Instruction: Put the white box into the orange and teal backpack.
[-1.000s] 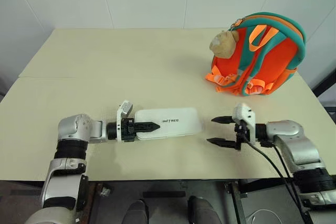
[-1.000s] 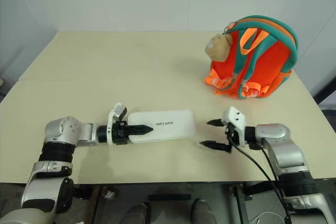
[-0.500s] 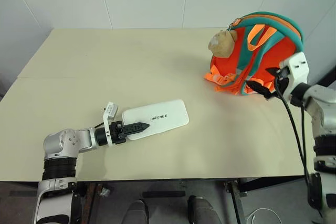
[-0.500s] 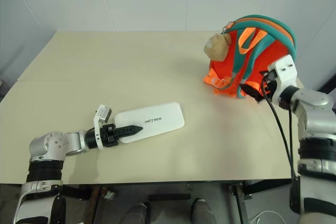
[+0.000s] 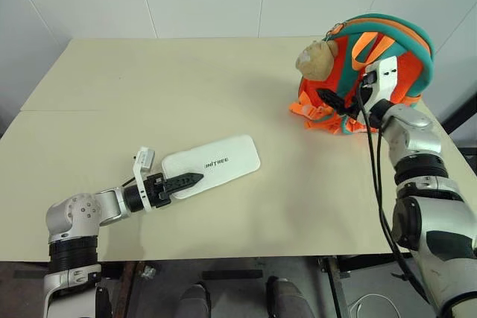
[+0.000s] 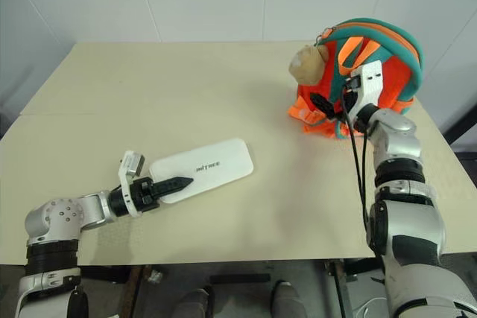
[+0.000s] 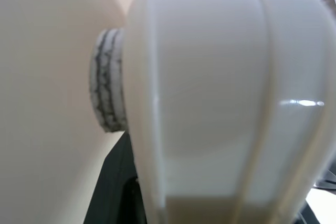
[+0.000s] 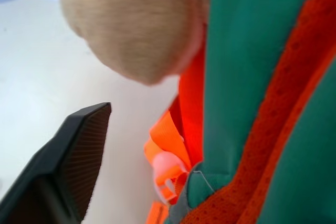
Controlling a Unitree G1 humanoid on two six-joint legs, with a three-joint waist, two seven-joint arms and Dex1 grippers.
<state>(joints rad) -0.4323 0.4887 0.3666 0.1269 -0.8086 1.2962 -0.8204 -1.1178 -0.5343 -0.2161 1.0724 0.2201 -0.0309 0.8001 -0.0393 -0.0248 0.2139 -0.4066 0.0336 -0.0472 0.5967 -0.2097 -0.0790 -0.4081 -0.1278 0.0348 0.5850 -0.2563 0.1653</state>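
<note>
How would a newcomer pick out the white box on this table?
On the beige table, look near the front edge on the robot's left. The flat, elongated white plastic box with rounded corners lies there, one end in the left gripper, with small dark lettering on top.

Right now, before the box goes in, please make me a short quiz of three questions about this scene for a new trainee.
1. True or false: the white box lies inside the orange and teal backpack.
2. Which gripper is closed on one end of the box?
A. left gripper
B. right gripper
C. neither
3. Fill in: the tan plush animal hangs on the backpack's ____ side, as seen from the head views.

Key:
1. False; the box lies on the table, apart from the backpack.
2. A; the right gripper is up against the backpack's front.
3. Left.
</note>
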